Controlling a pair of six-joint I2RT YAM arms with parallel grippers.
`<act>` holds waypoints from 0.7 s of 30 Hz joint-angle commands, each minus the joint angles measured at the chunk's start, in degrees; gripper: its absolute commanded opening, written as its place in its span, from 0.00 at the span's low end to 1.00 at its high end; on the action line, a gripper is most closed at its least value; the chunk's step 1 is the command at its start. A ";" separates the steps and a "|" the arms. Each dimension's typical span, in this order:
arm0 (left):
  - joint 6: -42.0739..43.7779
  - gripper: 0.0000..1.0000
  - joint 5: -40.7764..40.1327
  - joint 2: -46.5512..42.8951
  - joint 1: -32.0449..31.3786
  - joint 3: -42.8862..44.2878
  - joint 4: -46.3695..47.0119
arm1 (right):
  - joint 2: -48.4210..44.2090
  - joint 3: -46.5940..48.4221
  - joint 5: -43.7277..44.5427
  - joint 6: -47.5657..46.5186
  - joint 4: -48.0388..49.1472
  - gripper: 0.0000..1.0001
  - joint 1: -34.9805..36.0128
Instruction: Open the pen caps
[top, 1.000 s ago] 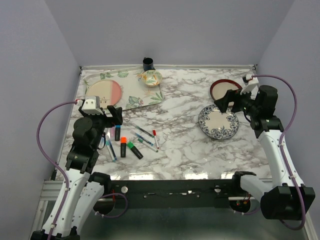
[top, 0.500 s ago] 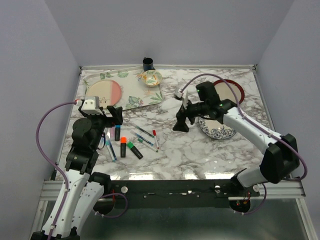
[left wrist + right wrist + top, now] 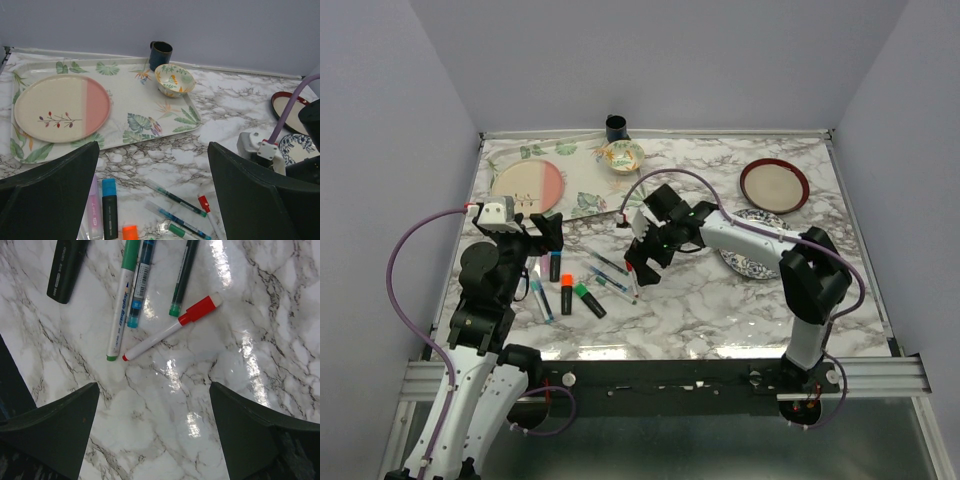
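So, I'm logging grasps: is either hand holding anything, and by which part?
Nothing is held: the left hand and right hand are both open and empty.

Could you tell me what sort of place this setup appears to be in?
Most likely a robot lab test cell: plain walls box in a marble-patterned table, two arms are bolted to a metal rail at its near edge, and pens, plates and a tray look laid out as props.
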 commanded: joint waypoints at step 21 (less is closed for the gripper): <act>0.39 0.99 -0.12 -1.22 0.27 0.06 1.26 | 10.88 4.03 14.89 11.15 1.81 0.54 7.92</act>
